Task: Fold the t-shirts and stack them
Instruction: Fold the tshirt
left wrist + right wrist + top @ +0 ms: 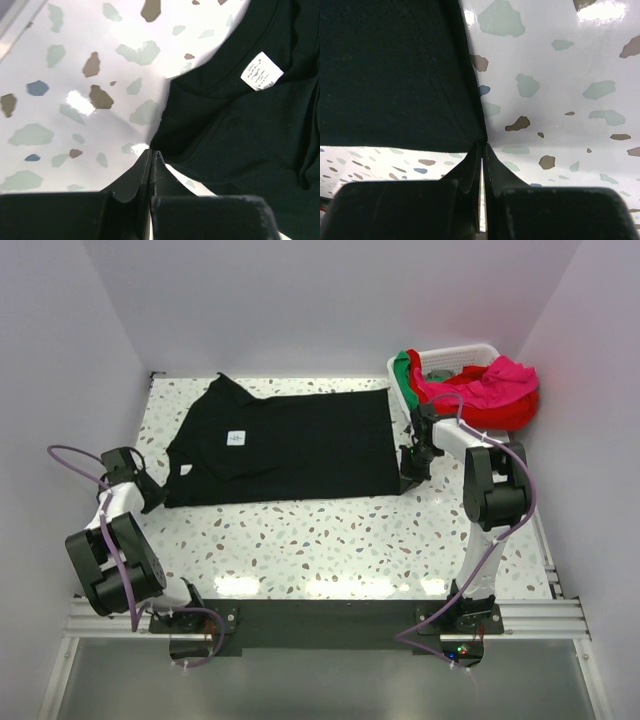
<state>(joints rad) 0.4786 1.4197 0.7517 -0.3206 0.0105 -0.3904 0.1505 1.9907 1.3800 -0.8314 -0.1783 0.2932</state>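
A black t-shirt (290,445) lies spread flat on the speckled table, neck to the left, with its white neck label (236,438) showing. My left gripper (157,496) is at the shirt's near-left shoulder corner. In the left wrist view the gripper (152,151) is shut, its tips pinching the edge of the shirt (240,130) just below the label (261,71). My right gripper (410,480) is at the near-right hem corner. In the right wrist view it (483,146) is shut on the corner of the shirt (395,75).
A white slatted basket (460,352) stands at the back right, holding a magenta-pink shirt (495,380), a red shirt (510,412) and a green shirt (405,375). Walls close in on three sides. Bare speckled table (330,540) lies in front of the black shirt.
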